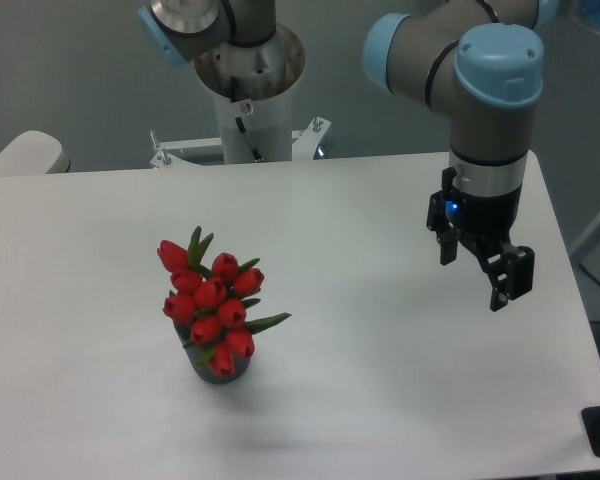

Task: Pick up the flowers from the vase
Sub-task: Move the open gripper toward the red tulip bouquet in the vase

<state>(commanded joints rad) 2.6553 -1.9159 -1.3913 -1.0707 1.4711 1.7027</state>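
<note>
We look down on a plain white table (360, 400) set against a grey wall, with the arm's pedestal (250, 100) bolted just beyond the far edge. Toward the near left of the table stands the vase (223, 368), and only a sliver of its dark wall shows, because the flowers (212, 305) spill over and hide most of it. The red buds lean up and away to the left, so the bunch does not rise straight from the opening; we judge that whoever set it there let it rest against the rim, which means the stems probably sit at a slant inside.

The gripper (478, 270) hangs well apart from the bunch, over the right side of the table and above the surface, pointing downward. Its two black fingers (510, 277) stand spread with a visible gap and nothing between them, ready rather than holding. A blue light glows on the wrist (452, 209).

So the pick has not begun. The flowers sit in the vase, untouched. We think the sensible grasp is around the stems or the lower buds just above the rim, where the bunch is tightest, though from this angle we cannot quite tell how much stem is exposed there. Closing on the buds themselves risks crushing them, and a sideways pull could tip the small vase.
</note>
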